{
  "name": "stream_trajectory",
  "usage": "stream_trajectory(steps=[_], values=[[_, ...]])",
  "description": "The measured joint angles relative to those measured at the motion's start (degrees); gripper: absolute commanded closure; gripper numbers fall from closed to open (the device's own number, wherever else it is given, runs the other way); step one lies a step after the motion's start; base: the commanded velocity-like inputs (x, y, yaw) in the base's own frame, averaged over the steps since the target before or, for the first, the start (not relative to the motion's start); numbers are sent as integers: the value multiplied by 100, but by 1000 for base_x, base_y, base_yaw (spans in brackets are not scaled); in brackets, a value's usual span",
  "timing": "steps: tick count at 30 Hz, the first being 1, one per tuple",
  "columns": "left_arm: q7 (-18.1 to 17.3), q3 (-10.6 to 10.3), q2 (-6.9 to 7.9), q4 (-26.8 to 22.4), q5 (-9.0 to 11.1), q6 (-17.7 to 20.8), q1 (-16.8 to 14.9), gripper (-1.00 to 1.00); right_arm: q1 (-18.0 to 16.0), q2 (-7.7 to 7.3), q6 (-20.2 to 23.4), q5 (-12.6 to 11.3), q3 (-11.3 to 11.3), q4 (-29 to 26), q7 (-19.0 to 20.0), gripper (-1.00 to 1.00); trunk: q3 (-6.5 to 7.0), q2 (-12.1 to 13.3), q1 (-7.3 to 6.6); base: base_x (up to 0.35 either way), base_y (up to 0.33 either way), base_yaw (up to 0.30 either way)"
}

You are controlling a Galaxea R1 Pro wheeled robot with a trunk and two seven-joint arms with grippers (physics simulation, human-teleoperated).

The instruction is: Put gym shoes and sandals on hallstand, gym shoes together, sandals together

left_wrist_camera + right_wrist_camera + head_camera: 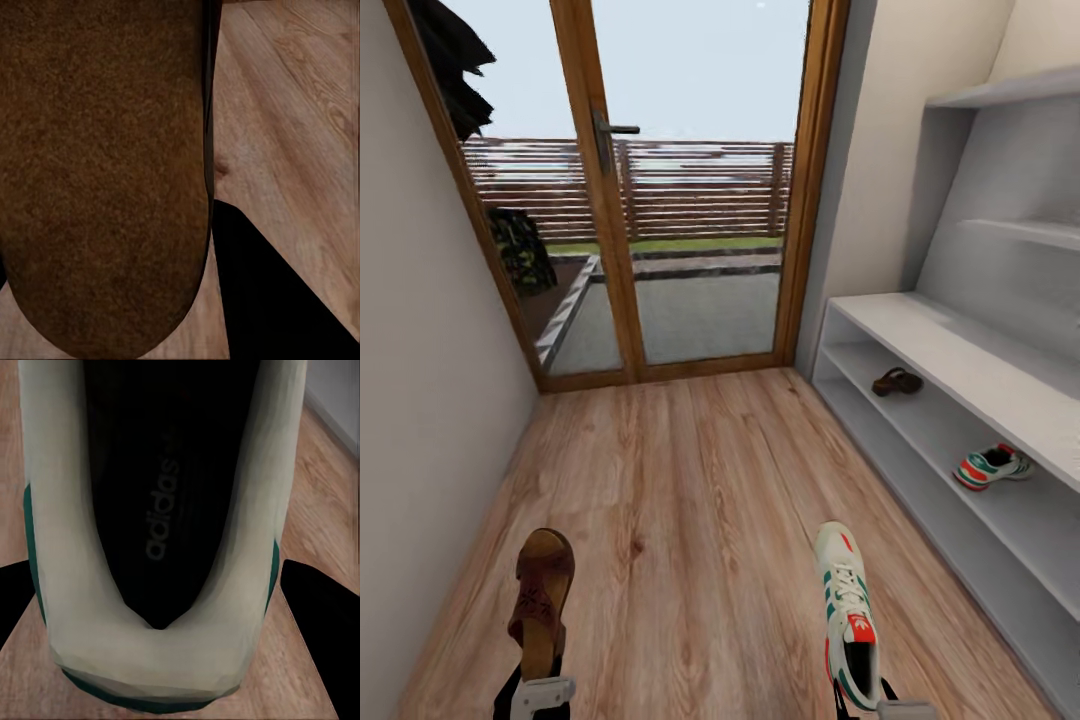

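While a glass door (660,200) closes off the corridor ahead, the left end effector (538,692) grips a brown sandal (541,600) by its heel and the right end effector (880,705) grips a gym shoe (847,610) at its heel, both held above the corridor floor (690,520). On the hallstand (960,360) at right, the second sandal (897,381) and second gym shoe (992,466) rest well apart on the upper open shelf level.
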Motion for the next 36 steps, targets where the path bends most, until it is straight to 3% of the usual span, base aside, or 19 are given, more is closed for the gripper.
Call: stream_trajectory(steps=[36], values=[[0, 0, 0, -10, 0, 0, 2, 100, 1, 0, 0, 0, 1, 0, 0, 100, 0, 0, 1, 289, 221, -263]])
